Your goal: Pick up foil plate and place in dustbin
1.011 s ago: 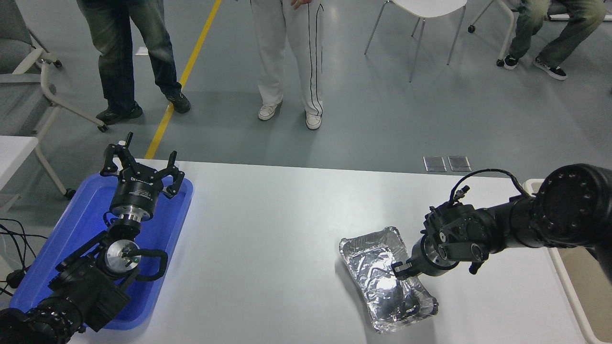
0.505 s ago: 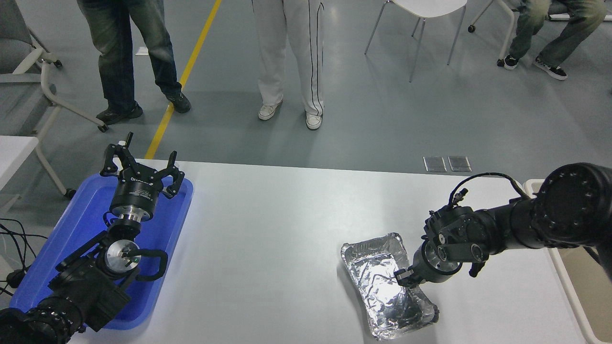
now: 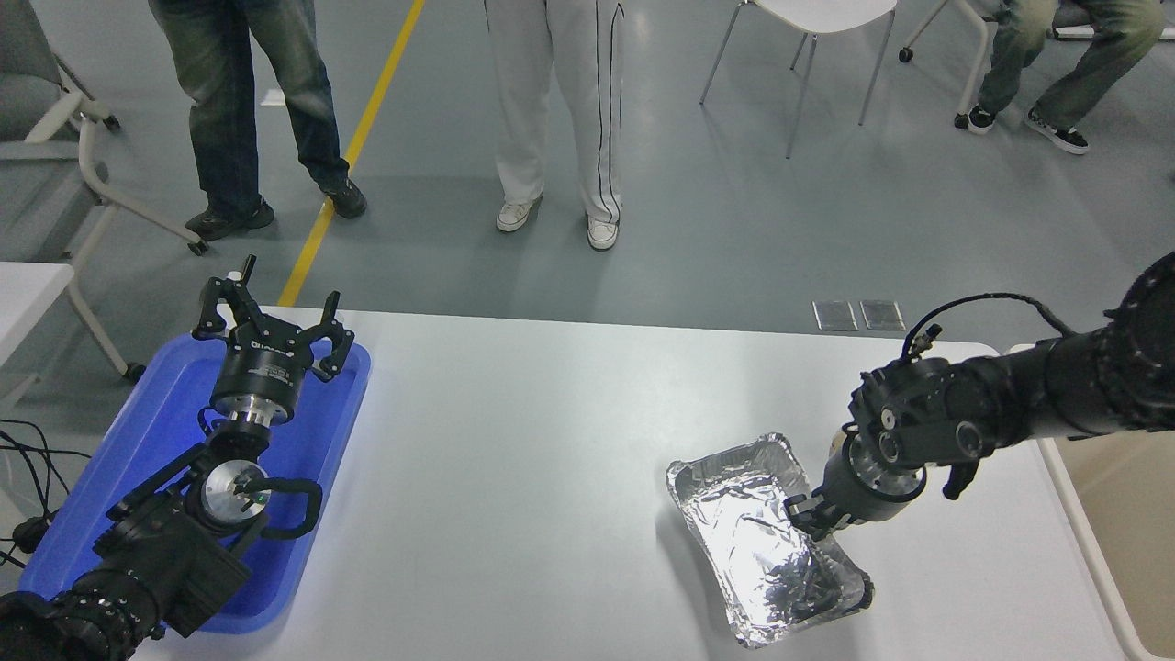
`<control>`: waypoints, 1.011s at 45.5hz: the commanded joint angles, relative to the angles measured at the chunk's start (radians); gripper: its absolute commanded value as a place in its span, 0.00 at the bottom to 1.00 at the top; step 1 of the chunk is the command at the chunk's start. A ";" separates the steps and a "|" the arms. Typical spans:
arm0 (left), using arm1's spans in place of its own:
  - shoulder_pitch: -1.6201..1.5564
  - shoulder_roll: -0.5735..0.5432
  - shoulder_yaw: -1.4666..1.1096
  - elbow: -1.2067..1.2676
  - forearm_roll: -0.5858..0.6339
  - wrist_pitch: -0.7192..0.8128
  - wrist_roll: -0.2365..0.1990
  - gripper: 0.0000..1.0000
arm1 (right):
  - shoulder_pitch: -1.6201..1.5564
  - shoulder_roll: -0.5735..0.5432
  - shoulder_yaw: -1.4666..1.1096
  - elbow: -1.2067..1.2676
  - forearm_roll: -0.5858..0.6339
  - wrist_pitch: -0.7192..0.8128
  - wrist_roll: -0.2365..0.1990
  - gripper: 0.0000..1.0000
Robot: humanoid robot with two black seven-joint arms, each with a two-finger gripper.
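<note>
The foil plate [image 3: 766,537], a shiny crinkled silver tray, is being lifted just off the white table at the right, its long side running towards the front right. My right gripper [image 3: 806,514] reaches in from the right and is shut on the plate's right rim, fingers down inside the tray. The near end of the plate looks slightly raised. The dustbin [image 3: 1134,514], beige with a thick cream rim, stands off the table's right edge, partly cut off by the picture. My left gripper [image 3: 271,317] is open and parked over the blue tray at the left.
A flat blue tray [image 3: 317,431] lies at the table's left end under the left arm. Two people stand beyond the far edge [image 3: 551,110], a third sits at the top right. A white chair [image 3: 808,18] stands behind the table.
My right gripper has moved to the right, towards the dustbin, and the foil plate has shifted right with it and turned a little. The left arm has not moved.
</note>
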 commanded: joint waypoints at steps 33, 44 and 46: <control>0.000 0.000 0.000 0.000 0.000 0.000 0.000 1.00 | 0.562 -0.167 -0.130 0.192 0.042 0.369 0.002 0.00; 0.000 0.000 0.000 0.000 0.000 0.000 0.000 1.00 | 0.648 -0.190 -0.141 0.195 0.060 0.369 0.002 0.00; 0.000 0.000 0.000 0.000 0.000 0.000 0.000 1.00 | 0.657 -0.191 -0.141 0.195 0.063 0.369 0.002 0.00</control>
